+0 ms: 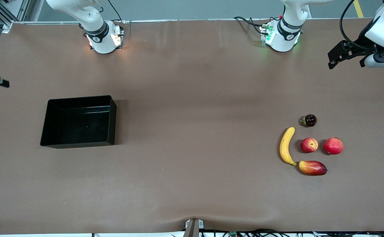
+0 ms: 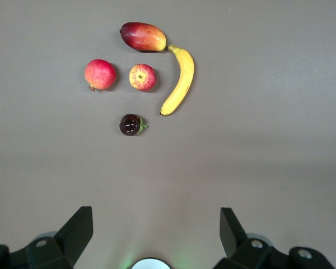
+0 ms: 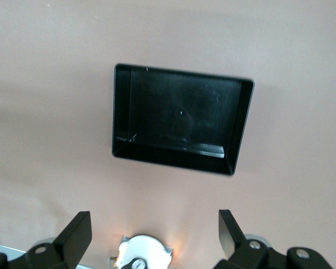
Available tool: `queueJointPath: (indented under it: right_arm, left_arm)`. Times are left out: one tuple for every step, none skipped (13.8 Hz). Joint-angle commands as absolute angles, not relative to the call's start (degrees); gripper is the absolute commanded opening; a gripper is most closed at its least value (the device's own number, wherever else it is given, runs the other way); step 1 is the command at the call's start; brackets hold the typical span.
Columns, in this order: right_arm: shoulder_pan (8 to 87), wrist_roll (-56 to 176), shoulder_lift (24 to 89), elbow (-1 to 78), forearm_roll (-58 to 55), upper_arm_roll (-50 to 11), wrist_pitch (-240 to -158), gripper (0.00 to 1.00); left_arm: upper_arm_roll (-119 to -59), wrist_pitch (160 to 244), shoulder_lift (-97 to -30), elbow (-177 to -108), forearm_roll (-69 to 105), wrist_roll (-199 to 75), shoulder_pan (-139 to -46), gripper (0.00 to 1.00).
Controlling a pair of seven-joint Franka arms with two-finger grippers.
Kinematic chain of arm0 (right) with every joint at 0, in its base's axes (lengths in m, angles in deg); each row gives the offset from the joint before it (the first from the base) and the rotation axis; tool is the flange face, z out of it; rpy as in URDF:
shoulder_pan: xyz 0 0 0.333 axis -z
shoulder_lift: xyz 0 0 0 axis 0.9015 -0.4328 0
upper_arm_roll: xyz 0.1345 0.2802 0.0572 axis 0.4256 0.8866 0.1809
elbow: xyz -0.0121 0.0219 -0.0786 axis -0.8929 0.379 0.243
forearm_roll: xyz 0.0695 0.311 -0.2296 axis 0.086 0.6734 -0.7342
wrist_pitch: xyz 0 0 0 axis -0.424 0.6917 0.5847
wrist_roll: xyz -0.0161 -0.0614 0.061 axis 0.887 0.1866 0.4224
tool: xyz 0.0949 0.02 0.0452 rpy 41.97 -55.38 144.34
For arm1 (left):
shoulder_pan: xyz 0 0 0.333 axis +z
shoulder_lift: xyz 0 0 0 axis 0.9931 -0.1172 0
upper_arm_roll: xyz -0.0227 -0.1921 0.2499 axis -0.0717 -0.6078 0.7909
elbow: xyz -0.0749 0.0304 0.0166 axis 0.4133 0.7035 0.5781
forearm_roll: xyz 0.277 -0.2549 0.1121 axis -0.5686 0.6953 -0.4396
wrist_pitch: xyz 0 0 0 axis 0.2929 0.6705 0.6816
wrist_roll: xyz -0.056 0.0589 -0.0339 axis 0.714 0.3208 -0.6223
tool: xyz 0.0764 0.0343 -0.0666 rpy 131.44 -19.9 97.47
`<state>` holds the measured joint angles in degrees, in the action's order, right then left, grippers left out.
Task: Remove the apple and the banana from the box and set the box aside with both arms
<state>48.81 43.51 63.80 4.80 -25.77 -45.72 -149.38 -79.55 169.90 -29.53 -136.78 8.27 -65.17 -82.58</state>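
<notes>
A: Where do we stand? The box (image 1: pixel 79 121) sits empty on the table (image 1: pixel 192 184) toward the right arm's end, and the apple (image 1: pixel 309 145) and banana (image 1: pixel 286 146) already lie on the table toward the left arm's end, well apart from it.

B: So the pictures disagree with the task wording; we judge the fruit is out and only the box may still need shifting. The banana lies beside the apple, with the plain red fruit (image 1: pixel 333 145) on the apple's other flank, the mango (image 1: pixel 313 168) nearer the camera, and a small dark fruit (image 1: pixel 310 120) farther from it.

A: Our pincers? The left pincer (image 2: pixel 151 230) hangs high over the table's edge at its own end, jaws spread wide, holding nothing. The right pincer (image 3: pixel 151 230) hovers over the table near the box, equally wide and empty.

B: If we move the box, we should bring each pincer down onto opposite short walls, straddle the rim squarely, close together, and lift level so the glossy plastic doesn't slip or twist.
</notes>
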Motion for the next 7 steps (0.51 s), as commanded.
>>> queueJointPath:
  right_arm:
    - [53.78,54.28,71.99,14.21,-30.03,-34.83,-151.72,1.00]
    - [57.64,56.05,74.28,15.89,-32.22,-28.69,-151.90,1.00]
    - [61.77,56.25,76.30,17.39,-35.20,-22.37,-152.08,1.00]
    - [65.64,56.34,78.15,19.58,-37.66,-16.73,-153.04,1.00]
    - [68.72,56.42,80.78,23.51,-38.30,-13.89,-155.83,1.00]
    - [70.49,56.51,84.37,29.03,-37.61,-13.60,-159.34,1.00]
    - [70.51,56.43,87.80,34.31,-37.43,-13.69,-163.47,1.00]
  left_arm:
    - [-79.03,169.10,-28.50,-136.77,8.78,-63.83,-82.13,1.00]
    - [-78.85,168.74,-28.50,-136.77,8.78,-63.74,-82.04,1.00]
    - [-78.68,168.39,-28.50,-136.85,8.69,-63.74,-81.43,1.00]
    - [-78.76,168.39,-28.50,-136.94,8.77,-63.74,-81.16,1.00]
    - [-78.76,168.48,-28.68,-136.77,8.78,-63.74,-81.16,1.00]
    - [-78.76,168.39,-29.03,-136.24,8.78,-63.74,-81.16,1.00]
    - [-78.76,168.48,-29.29,-135.89,8.78,-63.74,-81.16,1.00]
